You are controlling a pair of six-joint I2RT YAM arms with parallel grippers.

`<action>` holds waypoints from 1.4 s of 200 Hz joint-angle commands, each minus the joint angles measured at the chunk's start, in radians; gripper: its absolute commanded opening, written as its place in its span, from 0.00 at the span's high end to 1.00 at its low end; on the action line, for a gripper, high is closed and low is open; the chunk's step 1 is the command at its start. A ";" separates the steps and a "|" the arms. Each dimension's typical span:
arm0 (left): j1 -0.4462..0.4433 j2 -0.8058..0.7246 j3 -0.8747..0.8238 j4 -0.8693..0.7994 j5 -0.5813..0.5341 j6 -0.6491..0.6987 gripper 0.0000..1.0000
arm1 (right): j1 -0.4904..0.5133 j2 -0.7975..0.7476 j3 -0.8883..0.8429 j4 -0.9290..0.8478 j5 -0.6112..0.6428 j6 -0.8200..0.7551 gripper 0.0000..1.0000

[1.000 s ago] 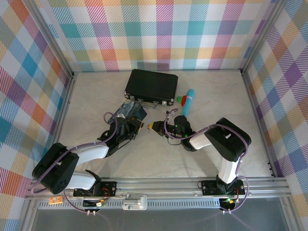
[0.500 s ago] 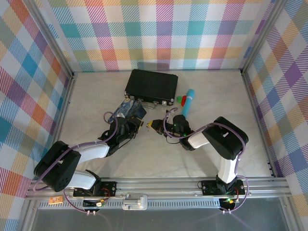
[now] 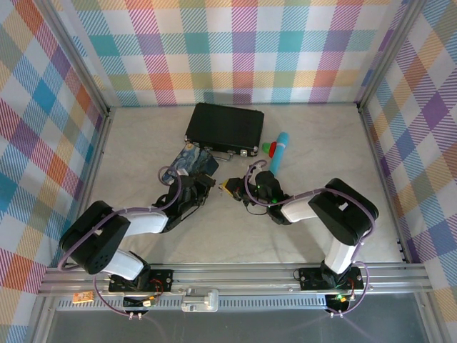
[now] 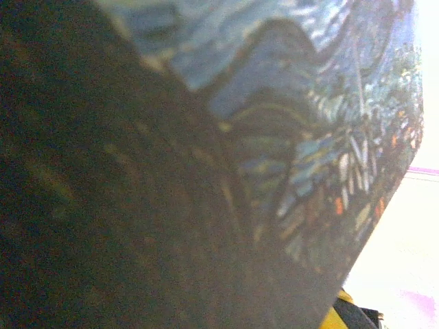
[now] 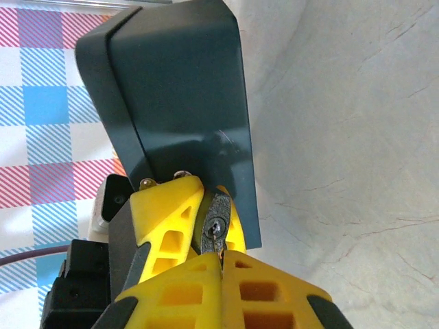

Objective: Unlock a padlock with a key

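Both arms meet nose to nose near the middle of the tabletop [image 3: 321, 143], tips almost touching. They're just in front of the blue starry tin [image 3: 189, 161], w/ the black case [image 3: 225, 128] right behind that.

Right wrist cam is the useful one. Left jaws, yellow fingers [image 5: 164, 212], are clamped on the padlock [image 5: 215, 226], dark body w/ the keyhole facing the cam. Right jaws are squeezed tight, fingers [image 5: 260, 288] pressed flat together, w/ the key [image 5: 221, 255] pinched in the seam. Only a sliver of metal pokes out, tip right at the keyhole. Can't tell if it's actually in or just touching. Shackle is hidden.

A dark grey-blue panel [image 5: 185, 96] sits right behind the padlock; can't tell what it is.

Left wrist cam is jammed up against the tin's painted surface, all blurry swirls.

Top cam, off to the right: teal stick [image 3: 278, 151] w/ a small red & green thing [image 3: 268, 148] touching it, both apart from the jaws.
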 commanded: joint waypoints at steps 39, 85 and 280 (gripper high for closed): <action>-0.022 0.047 -0.023 0.077 0.091 -0.109 1.00 | 0.009 0.079 0.062 0.134 -0.097 -0.020 1.00; -0.022 0.016 -0.030 0.037 0.133 -0.116 1.00 | -0.042 0.087 0.072 0.147 -0.149 -0.119 1.00; -0.020 -0.025 -0.016 -0.033 0.167 -0.059 1.00 | -0.112 0.126 0.180 0.083 -0.290 -0.055 1.00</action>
